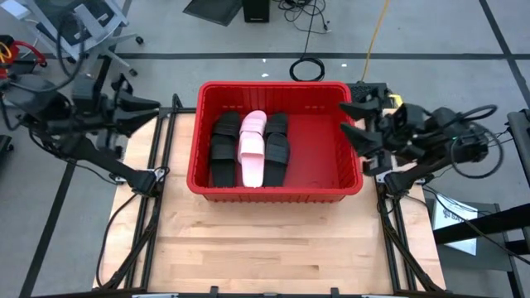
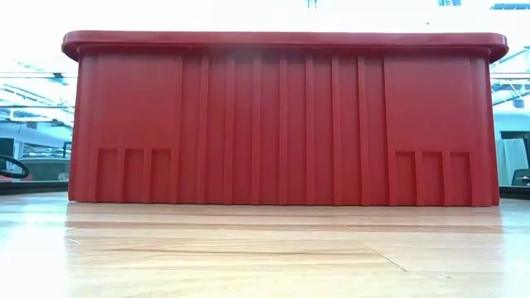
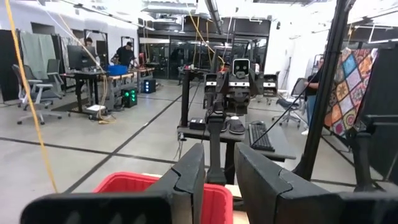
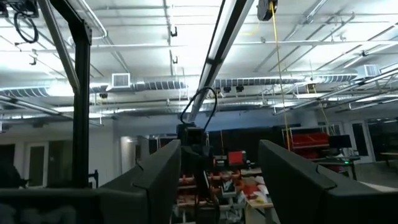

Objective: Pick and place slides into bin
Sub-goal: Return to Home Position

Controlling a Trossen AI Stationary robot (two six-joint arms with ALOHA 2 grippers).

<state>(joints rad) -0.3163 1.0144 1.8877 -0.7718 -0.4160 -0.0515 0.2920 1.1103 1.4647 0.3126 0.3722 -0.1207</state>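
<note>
The red bin [image 1: 331,145] stands at the middle of the table's far half; in the low view its near wall [image 2: 281,116] fills the picture. Several slides lie side by side on its floor in the left half: black ones [image 1: 224,147], pale pink ones [image 1: 252,149], and more black ones [image 1: 277,145]. My left gripper [image 1: 149,105] hangs off the bin's left side, above the rim and pointing level, open by a narrow gap [image 3: 221,180] that holds nothing. My right gripper [image 1: 354,120] is at the bin's right rim, tipped upward and half open, also empty.
Bare wooden table top [image 1: 273,248] stretches from the bin to the near edge. Black frame rails [image 1: 153,215] [image 1: 397,232] run along both sides of the table. Beyond it, the left wrist view shows a stand with a keyboard [image 3: 261,135] and people at desks far off.
</note>
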